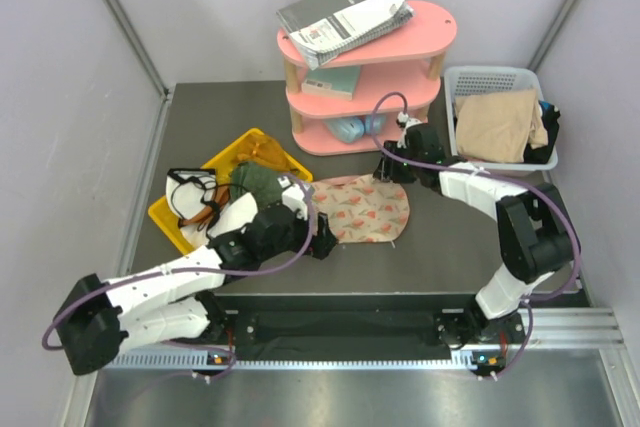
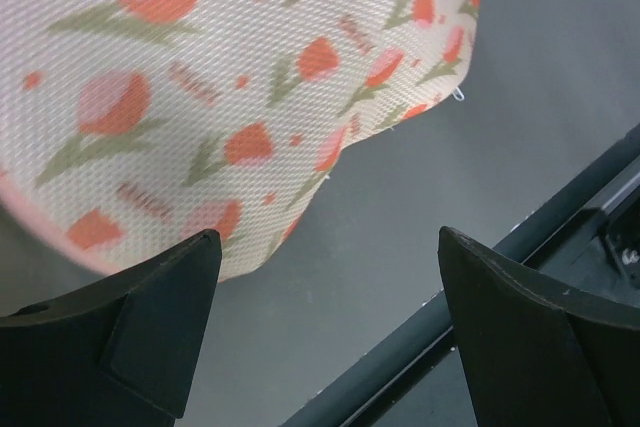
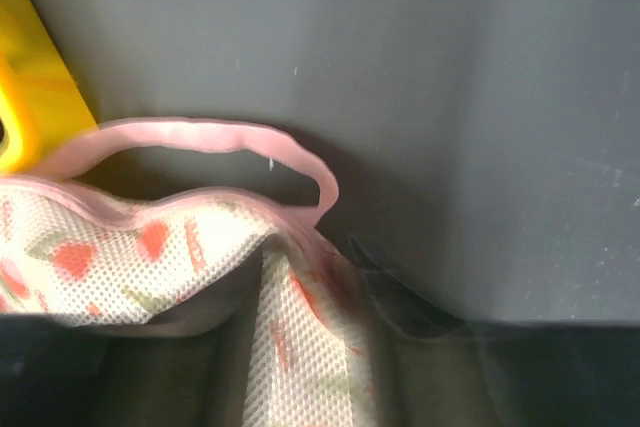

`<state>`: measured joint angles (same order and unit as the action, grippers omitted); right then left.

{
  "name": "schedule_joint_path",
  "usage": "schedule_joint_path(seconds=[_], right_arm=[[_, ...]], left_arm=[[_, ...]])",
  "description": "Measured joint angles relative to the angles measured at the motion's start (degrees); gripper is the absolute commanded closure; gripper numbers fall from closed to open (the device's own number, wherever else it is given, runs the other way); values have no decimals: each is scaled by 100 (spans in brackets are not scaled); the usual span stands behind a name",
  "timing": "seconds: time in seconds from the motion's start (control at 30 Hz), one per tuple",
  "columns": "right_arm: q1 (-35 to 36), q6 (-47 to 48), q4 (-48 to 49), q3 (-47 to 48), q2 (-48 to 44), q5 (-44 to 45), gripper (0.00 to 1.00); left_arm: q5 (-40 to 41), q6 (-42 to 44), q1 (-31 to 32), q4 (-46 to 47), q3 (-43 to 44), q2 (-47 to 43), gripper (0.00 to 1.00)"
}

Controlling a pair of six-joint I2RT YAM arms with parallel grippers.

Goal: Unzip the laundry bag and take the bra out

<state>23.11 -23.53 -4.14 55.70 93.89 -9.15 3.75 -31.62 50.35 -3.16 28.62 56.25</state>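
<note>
Cream laundry bag (image 1: 365, 209), beside left gripper (image 1: 322, 239)

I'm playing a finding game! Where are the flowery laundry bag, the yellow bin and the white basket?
laundry bag (image 1: 365, 209): top view, on the middle of its printed fabric.
yellow bin (image 1: 265, 152): top view, on its bare far corner.
white basket (image 1: 490, 79): top view, on its far lattice wall.

Left fingers (image 2: 150, 337) wide apart; right arm (image 1: 470, 185) outstretched, wrist low.
</note>
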Motion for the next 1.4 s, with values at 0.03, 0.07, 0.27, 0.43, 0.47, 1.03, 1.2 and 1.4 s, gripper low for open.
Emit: schedule_joint_path(seconds=[0.03, 0.07, 0.27, 0.43, 0.47, 1.03, 1.2, 1.4], right_arm=[[-72, 17, 0, 42, 17, -68, 38], [-138, 44, 0, 79, 15, -116, 33], [-522, 98, -175, 129, -358, -258, 28], [-914, 103, -402, -107, -1349, -321, 25], [-992, 103, -431, -173, -1528, -345, 25], [-1792, 151, -894, -468, -2677, -896, 23], [-1810, 151, -879, -623, -2691, -1049, 23], [-1814, 232, -918, -748, -2780, -1119, 23]], left_arm=[[57, 114, 120, 0, 122, 144, 6], [92, 229, 247, 17, 256, 315, 6], [302, 1248, 960, 214, 1163, 1700, 9], [120, 2223, 1209, 780, 1547, 2741, 19], [92, 2354, 1213, 868, 1547, 2844, 22], [-103, 3460, 1211, 2070, 1565, 4232, 39], [153, 3497, 1211, 2249, 1683, 4476, 69], [372, 3442, 1185, 2363, 1779, 4627, 100]])
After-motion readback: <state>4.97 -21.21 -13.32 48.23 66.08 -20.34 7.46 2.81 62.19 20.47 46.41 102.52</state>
